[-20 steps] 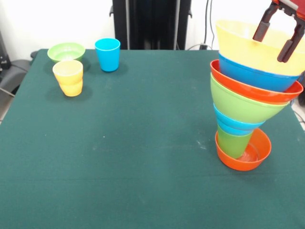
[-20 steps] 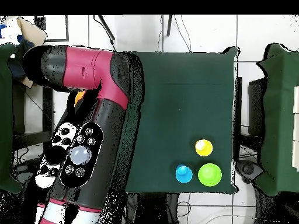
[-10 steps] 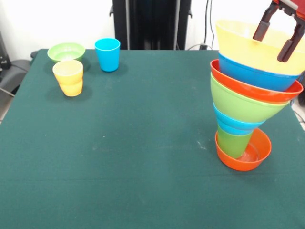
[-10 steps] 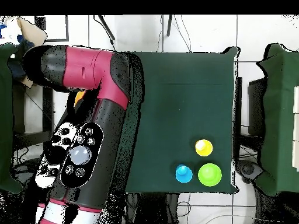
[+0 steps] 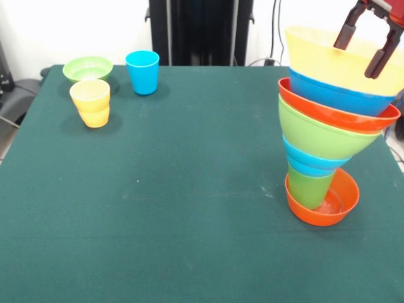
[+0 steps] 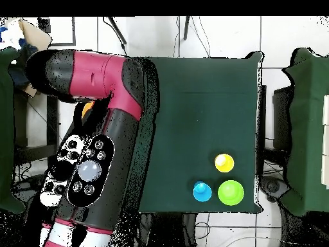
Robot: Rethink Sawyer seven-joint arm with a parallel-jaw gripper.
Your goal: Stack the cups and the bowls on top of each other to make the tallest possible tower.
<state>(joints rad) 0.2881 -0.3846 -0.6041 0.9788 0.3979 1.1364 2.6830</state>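
The green tabletop (image 5: 189,208) carries everything. In the overhead view the red and black arm (image 6: 96,148) lies along one side edge of the tabletop and hides the cloth beneath it.

The tower (image 5: 328,120) stands near the tabletop's right edge in the front view, about midway along it. Its base is a red-orange bowl (image 5: 341,205) sitting upright on the cloth. A green cup (image 5: 309,188) stands in that bowl, and above it come a blue bowl (image 5: 309,161), a green bowl (image 5: 315,136), a red-orange bowl (image 5: 334,113), a blue bowl (image 5: 334,95) and a wide yellow bowl (image 5: 328,60) at the top. The stack widens upward and leans toward the right edge.

The gripper (image 5: 367,41) hangs over the right part of the yellow bowl's rim, its jaws spread apart and holding nothing.

At the far left corner in the front view sit a small green bowl (image 5: 88,67), a blue cup (image 5: 142,72) just beside it, and a yellow-orange cup (image 5: 91,102) nested in another, slightly nearer.
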